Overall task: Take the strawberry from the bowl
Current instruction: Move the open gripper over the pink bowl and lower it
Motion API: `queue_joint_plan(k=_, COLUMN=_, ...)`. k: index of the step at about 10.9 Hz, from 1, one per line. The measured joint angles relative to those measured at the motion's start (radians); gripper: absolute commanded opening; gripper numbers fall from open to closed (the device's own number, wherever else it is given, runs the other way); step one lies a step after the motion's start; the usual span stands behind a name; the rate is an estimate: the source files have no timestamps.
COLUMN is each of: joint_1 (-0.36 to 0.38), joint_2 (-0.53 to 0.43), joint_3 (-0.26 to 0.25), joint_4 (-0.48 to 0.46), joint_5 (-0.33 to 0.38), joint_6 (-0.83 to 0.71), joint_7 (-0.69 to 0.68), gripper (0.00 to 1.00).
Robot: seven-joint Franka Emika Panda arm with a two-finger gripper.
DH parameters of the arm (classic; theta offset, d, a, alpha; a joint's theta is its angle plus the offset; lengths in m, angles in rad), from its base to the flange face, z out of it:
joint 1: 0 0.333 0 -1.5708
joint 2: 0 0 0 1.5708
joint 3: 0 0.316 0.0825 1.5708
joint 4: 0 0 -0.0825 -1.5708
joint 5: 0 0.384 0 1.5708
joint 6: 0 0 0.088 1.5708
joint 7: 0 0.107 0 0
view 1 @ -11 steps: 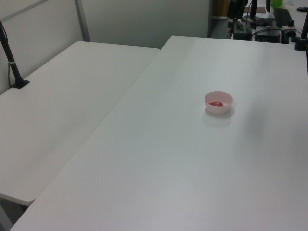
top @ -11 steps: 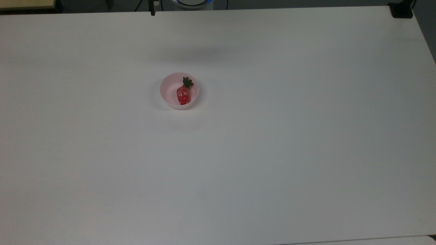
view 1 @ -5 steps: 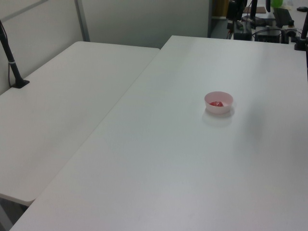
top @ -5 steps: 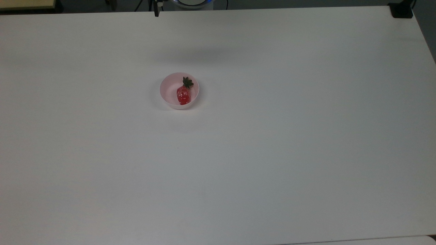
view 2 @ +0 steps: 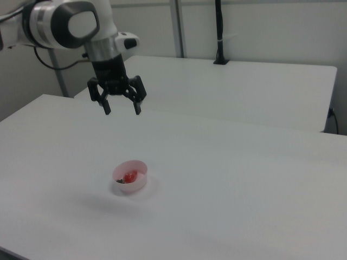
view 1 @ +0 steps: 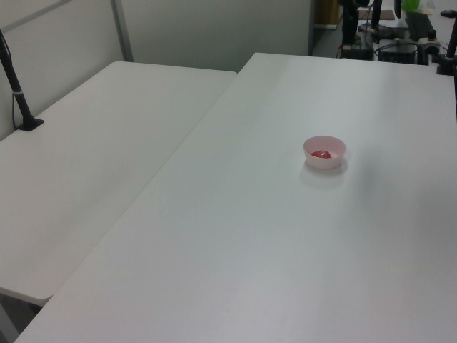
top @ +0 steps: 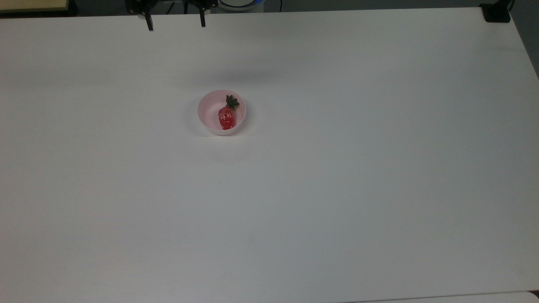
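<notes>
1. Since a second ago the end effector (top: 175, 23) has dropped further into the top view, so both dark fingertips (top: 149, 25) now poke in at the far edge instead of just one; bowl and berry haven't budged.
2. Its fingers are spread wide with nothing between them, pretty clear in the right view, where the end effector (view 2: 122, 109) hangs in the air above and beyond the bowl (view 2: 130, 177).
3. The strawberry (top: 226, 117) sits inside the pale pink bowl (top: 210, 113), on the top view's right half of it, with the green leafy top pointing toward the far rim.
4. The bowl stands alone on the white counter (top: 337, 189), well apart from the end effector.
5. In the left view the strawberry (view 1: 321, 153) is just a red blob low in the bowl (view 1: 325, 151).
</notes>
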Motion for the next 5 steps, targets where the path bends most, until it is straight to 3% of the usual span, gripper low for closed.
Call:
queue_joint_plan(k=3, joint_1=0.000, joint_2=0.063, joint_3=0.008, joint_4=-0.033, joint_5=0.000, joint_6=0.003, joint_7=-0.103, gripper=1.00)
queue_joint_plan(k=5, joint_1=-0.003, joint_2=0.132, joint_3=0.046, joint_4=-0.055, joint_5=0.000, joint_6=0.063, joint_7=-0.109, gripper=1.00)
